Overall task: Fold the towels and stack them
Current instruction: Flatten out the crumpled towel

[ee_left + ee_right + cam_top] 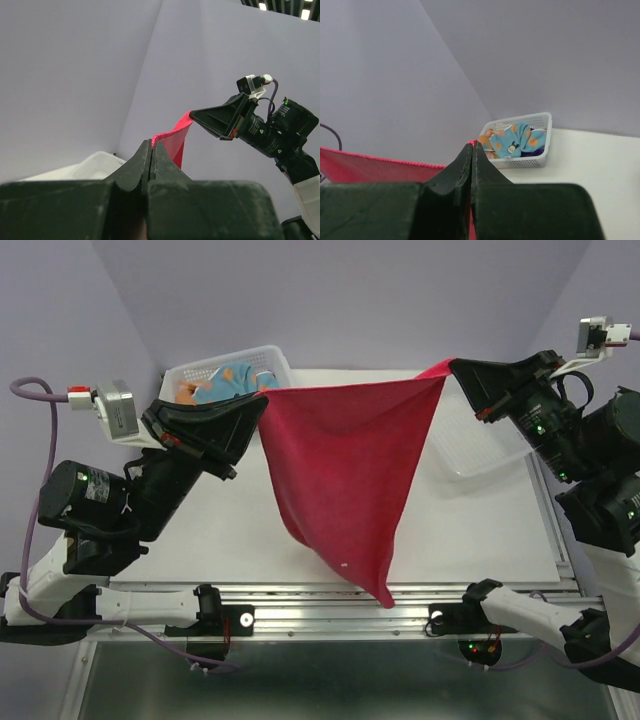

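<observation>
Black arms (95, 502), white lower links (45, 588), purple cables (35, 381).

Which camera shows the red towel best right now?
Top external: the whole red towel hangs spread between left pincer and right pincer. Left wrist shows only a narrow strip; right wrist only its stretched top edge.

The pink-red towel (345, 470) is plain, one bright colour throughout; the blue towel (512, 139) is light, with orange spots and a small cartoon face; the basket (520, 161) is white, perforated all over; the table (200, 530) is white; the walls (330, 300) pale lilac; the left gripper (264, 398) and right gripper (449, 369) black.
</observation>
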{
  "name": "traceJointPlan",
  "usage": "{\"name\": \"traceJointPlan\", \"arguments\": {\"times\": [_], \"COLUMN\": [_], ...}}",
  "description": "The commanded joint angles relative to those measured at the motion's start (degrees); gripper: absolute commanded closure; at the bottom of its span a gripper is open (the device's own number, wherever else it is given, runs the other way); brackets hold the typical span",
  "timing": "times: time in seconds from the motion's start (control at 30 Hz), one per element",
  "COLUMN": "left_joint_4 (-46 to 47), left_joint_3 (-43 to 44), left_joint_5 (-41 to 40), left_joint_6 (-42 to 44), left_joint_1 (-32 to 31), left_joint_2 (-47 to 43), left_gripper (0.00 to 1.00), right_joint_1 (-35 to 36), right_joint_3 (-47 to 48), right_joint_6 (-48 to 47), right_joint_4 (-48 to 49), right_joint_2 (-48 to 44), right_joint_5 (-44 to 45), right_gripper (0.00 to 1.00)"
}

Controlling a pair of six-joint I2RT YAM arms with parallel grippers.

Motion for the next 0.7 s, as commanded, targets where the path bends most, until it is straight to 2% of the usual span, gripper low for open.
{"name": "traceJointPlan", "arguments": {"times": [0.0, 0.37, 0.67], "left_joint_4": [-1.29, -2.87, -3.31], "left_joint_3": [3.15, 5.69, 6.66], "left_joint_5": [3.41, 10.53, 15.45], "left_joint_6": [-1.09, -4.61, -6.81], "left_joint_1": [-0.10, -0.10, -0.10], "left_joint_2": [0.41, -0.56, -0.56], "left_gripper": [1.00, 1.00, 1.00], "right_joint_1": [0.00, 0.00, 0.00], "right_joint_3": [4.12, 10.00, 12.64], "right_joint_6": [-0.58, 3.20, 6.45], "right_joint_4": [-2.25, -4.72, -5.77], "right_joint_2": [-1.28, -1.20, -1.29], "right_joint_5": [-4.44, -15.42, -19.92], "right_gripper": [0.99, 0.99, 0.99]}}
